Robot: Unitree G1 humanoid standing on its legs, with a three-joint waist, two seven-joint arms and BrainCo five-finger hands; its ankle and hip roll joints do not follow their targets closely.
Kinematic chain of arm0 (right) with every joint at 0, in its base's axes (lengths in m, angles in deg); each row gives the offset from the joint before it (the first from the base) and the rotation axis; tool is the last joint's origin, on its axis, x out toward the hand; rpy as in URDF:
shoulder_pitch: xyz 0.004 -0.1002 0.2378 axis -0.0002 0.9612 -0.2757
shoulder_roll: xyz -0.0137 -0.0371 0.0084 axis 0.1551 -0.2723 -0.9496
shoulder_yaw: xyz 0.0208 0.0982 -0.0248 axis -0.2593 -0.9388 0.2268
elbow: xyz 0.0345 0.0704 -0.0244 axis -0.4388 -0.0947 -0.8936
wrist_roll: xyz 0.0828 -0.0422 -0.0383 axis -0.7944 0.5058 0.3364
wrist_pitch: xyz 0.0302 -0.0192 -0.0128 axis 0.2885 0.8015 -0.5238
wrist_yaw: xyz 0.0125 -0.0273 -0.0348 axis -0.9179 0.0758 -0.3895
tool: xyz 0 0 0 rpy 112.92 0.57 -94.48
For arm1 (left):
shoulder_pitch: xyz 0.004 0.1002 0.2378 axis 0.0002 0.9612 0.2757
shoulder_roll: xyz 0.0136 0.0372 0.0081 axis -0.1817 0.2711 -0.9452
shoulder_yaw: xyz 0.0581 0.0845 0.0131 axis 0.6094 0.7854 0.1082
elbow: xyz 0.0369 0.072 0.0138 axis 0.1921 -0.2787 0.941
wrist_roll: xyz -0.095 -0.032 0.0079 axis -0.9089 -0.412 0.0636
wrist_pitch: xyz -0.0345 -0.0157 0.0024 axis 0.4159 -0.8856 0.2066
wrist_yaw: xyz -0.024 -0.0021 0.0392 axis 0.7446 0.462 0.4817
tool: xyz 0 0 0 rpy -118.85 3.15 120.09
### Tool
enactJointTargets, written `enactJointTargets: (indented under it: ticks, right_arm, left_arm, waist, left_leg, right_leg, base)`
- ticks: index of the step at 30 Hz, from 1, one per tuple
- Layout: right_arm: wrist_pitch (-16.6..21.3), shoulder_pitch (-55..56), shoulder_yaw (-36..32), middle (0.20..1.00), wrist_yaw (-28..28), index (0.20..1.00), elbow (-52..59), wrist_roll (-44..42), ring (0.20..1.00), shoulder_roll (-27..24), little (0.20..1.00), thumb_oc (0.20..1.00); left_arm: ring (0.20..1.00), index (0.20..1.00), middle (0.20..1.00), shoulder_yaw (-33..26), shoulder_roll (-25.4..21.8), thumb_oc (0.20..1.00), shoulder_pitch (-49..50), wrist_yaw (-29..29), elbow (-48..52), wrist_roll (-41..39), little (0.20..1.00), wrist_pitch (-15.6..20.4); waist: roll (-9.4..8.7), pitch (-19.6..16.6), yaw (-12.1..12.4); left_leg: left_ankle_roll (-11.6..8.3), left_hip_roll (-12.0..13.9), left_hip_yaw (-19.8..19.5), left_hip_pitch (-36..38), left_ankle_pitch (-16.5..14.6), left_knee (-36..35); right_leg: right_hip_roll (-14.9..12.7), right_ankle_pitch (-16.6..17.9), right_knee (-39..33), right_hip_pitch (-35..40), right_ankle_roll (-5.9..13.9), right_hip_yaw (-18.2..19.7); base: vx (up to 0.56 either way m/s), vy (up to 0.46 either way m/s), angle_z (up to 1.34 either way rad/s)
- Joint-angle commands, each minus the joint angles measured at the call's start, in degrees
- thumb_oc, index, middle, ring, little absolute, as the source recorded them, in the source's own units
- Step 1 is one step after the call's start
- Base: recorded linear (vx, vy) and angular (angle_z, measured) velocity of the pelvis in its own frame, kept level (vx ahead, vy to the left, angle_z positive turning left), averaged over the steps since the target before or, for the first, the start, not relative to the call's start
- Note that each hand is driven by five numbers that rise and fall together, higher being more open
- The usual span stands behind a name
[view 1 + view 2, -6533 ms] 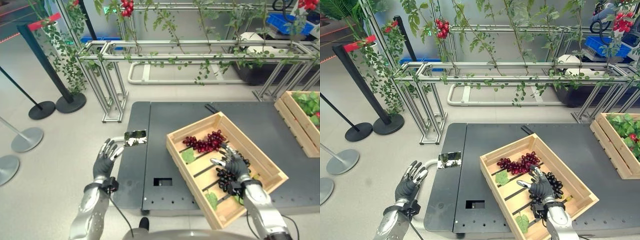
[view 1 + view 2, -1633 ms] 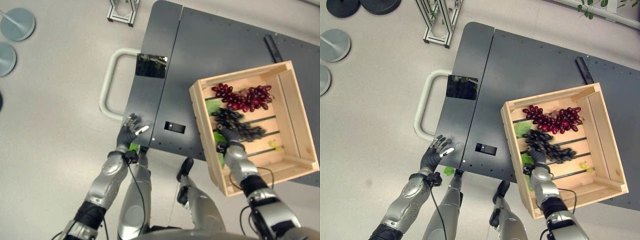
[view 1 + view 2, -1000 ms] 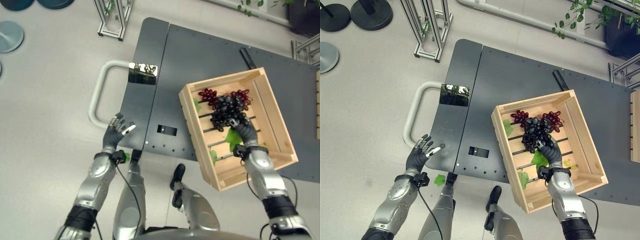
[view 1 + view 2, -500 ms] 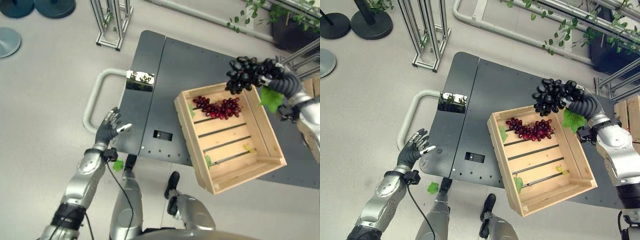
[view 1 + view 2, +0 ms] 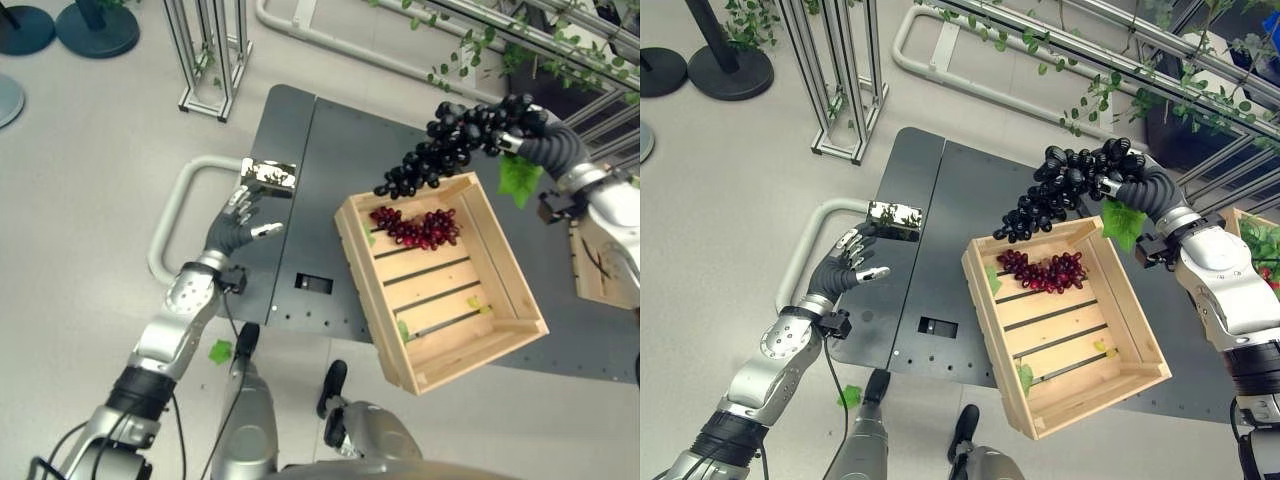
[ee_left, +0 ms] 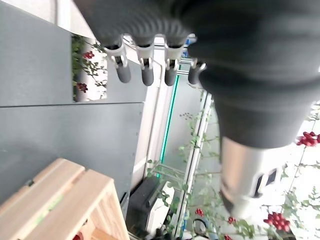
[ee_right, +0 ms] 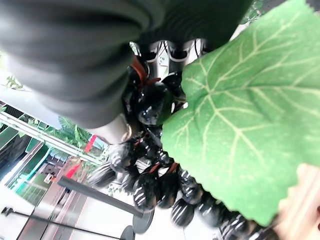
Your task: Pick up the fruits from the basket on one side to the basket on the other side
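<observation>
Overhead, right hand (image 5: 1140, 190) grips one black grape bunch (image 5: 1060, 195); one red bunch (image 5: 1043, 270) remains crated.

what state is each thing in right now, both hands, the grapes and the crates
right hand: shut on the black grapes, raised above the table
black grapes: lifted clear of the near crate, hanging over its far edge, green leaf attached
red grapes: lying in the near crate, at its far end
near crate: on the dark table, otherwise holding loose leaves
far crate: at the table's right edge, greenery inside
left hand: open, over the table's left edge, holding nothing
</observation>
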Motion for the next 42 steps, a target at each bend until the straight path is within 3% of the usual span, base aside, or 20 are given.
enactJointTargets:
  ticks: [1, 16, 28, 42]
  right_arm:
    - [2.9, -5.9, 5.7, 0.200, -0.6, 0.200, 0.2, -3.4, 0.200, 1.6, 0.200, 0.200]
    - [2.5, -2.7, 10.5, 0.200, 0.1, 0.200, 0.4, -1.8, 0.200, 18.4, 0.200, 0.200]
    - [2.0, 0.8, 12.8, 0.200, -0.4, 0.200, 0.2, -0.5, 0.200, 27.6, 0.200, 0.200]
    - [2.9, 1.7, 19.6, 0.200, -2.0, 0.200, 2.1, -2.2, 0.200, 40.6, 0.200, 0.200]
  left_arm:
    - [1.000, 1.000, 1.000, 3.4, 0.0, 1.000, -2.9, 0.7, -0.2, 3.5, 1.000, 2.5]
    - [1.000, 1.000, 1.000, 12.8, 3.3, 1.000, -8.6, 2.1, -3.2, 11.0, 1.000, 3.1]
    - [1.000, 1.000, 1.000, 13.7, 8.0, 1.000, -6.6, 0.9, -5.4, 10.5, 1.000, 2.1]
    - [1.000, 1.000, 1.000, 13.3, 13.6, 1.000, -7.9, -5.1, -11.3, 8.7, 1.000, 2.2]
  waist:
    - [-1.12, -9.9, -1.3]
    - [1.50, -15.8, -1.6]
    - [2.37, -18.5, -1.4]
    - [3.27, -20.2, -1.8]
  left_leg:
    - [1.33, -0.4, -0.4, 3.0, -8.1, -0.4]
    - [1.06, 0.0, 0.1, 6.4, -9.6, -1.1]
    - [1.08, 0.4, 0.3, 7.9, -10.2, -1.5]
    - [1.28, 0.4, 0.9, 9.5, -11.2, -0.7]
  right_leg:
    - [-3.0, -5.0, 3.6, -3.4, 1.87, 2.2]
    - [-2.7, -6.0, 2.4, 0.7, 1.98, 1.8]
    - [-2.4, -6.2, 1.6, 2.5, 1.88, 1.8]
    - [-2.3, -6.8, 1.7, 4.0, 1.68, 2.5]
  base:
    - [0.05, -0.003, -0.02]
    - [0.06, 0.000, -0.01]
    - [0.03, 0.000, -0.01]
    - [0.01, 0.004, -0.03]
